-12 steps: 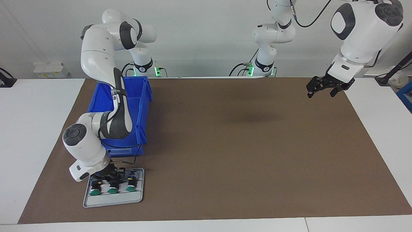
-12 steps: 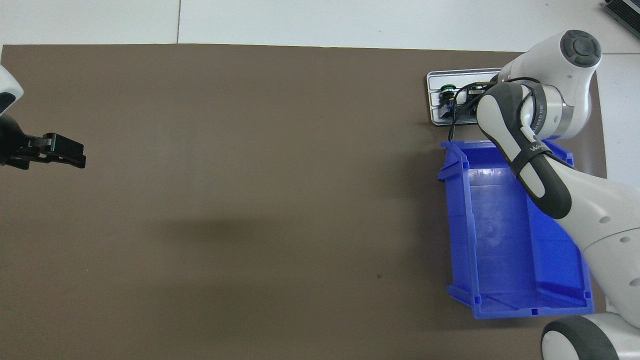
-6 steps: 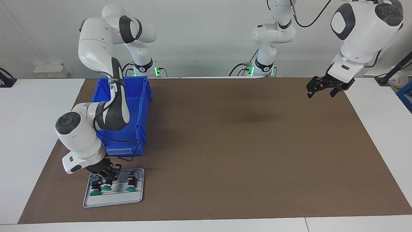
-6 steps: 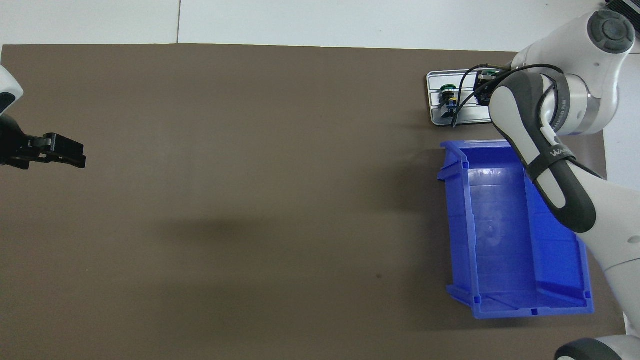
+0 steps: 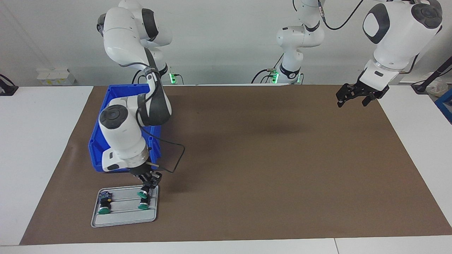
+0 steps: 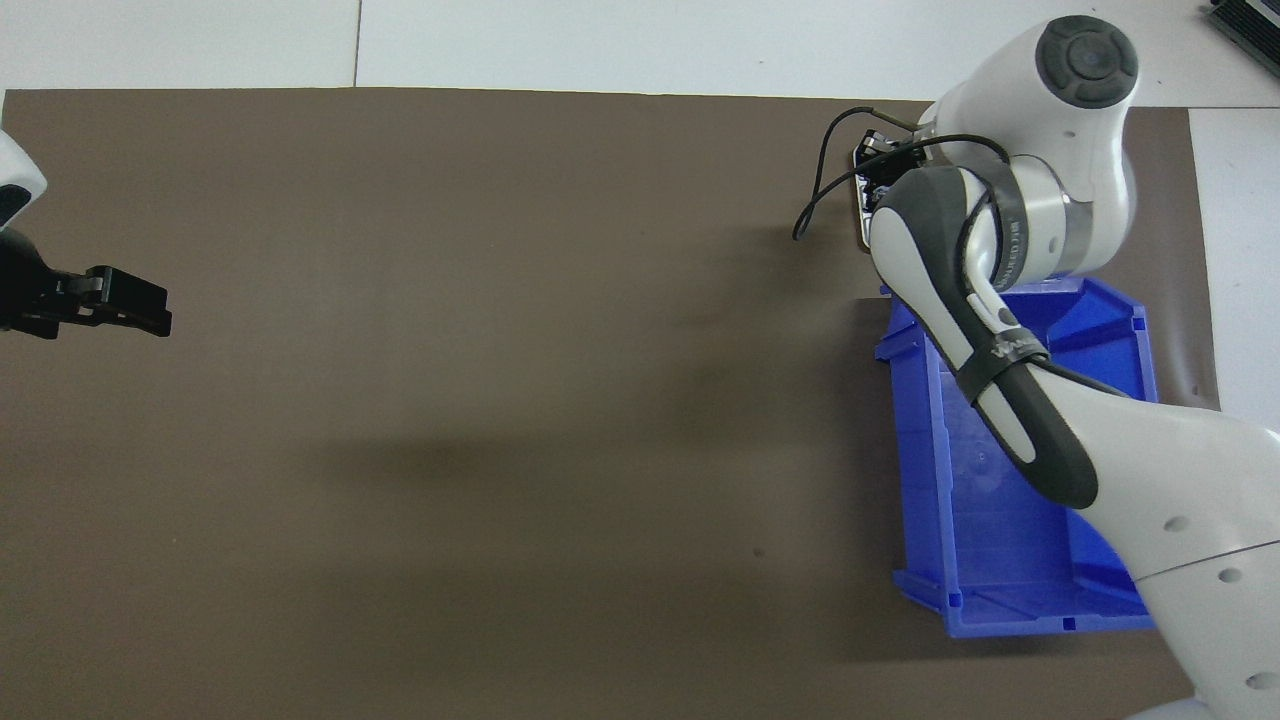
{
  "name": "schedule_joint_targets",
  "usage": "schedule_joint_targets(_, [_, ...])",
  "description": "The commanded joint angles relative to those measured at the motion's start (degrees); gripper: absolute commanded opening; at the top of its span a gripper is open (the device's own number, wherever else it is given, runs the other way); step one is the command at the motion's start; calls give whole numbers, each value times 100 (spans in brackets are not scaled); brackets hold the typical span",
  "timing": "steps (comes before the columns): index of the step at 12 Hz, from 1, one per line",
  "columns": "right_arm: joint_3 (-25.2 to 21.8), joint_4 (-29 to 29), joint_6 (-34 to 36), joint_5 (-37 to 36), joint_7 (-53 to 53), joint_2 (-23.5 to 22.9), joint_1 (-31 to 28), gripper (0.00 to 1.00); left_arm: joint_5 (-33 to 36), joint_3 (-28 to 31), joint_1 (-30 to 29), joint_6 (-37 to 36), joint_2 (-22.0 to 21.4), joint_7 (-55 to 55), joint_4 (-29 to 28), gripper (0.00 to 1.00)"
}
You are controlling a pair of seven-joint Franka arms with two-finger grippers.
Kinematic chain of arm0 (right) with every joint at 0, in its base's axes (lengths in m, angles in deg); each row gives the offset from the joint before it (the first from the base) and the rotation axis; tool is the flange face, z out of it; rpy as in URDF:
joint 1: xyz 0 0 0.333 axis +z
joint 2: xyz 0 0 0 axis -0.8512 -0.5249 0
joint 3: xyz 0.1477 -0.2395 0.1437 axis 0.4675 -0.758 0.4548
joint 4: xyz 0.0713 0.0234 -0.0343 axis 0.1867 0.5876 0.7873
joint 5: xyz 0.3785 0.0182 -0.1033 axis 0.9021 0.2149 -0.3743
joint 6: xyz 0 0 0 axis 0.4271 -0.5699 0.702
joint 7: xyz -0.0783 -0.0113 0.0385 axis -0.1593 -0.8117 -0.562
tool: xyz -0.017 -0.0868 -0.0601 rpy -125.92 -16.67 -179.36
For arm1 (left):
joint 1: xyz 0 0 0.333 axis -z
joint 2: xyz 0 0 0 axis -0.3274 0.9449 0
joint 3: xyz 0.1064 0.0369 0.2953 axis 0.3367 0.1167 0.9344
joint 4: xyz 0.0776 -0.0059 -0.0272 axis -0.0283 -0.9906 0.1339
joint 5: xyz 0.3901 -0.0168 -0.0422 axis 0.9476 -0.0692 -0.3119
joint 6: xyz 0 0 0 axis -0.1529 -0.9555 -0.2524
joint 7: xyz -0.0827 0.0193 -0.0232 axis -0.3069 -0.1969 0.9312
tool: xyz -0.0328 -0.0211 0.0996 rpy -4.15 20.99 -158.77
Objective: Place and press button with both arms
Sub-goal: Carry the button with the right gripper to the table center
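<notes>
Three green-capped black push-buttons are visible. Two rest on the grey ribbed metal tray [image 5: 106,220] at the counter corner by the right arm's end. The right gripper [image 5: 147,187], fingers clamped, holds the third button [image 5: 143,193] above the tray. The left gripper [image 5: 354,100] hangs with fingers spread, empty. One blue plastic bin [image 5: 97,141] adjoins the tray.
</notes>
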Motion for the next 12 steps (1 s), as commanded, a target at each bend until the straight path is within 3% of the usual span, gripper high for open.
schedule_joint_targets(1, [8,156,-30,-319,2013,127,444,0,96,-23,-19,104,-124,-27,-165,100])
schedule_joint_targets(5, [-9,139,-3,-450,4765,39,1550,0,96,-23,-19,104,-124,-18,-165,100])
schedule_joint_targets(12, [0,60,102,-697,7739,-242,2809,0,96,-23,-19,95,-124,-27,-165,100])
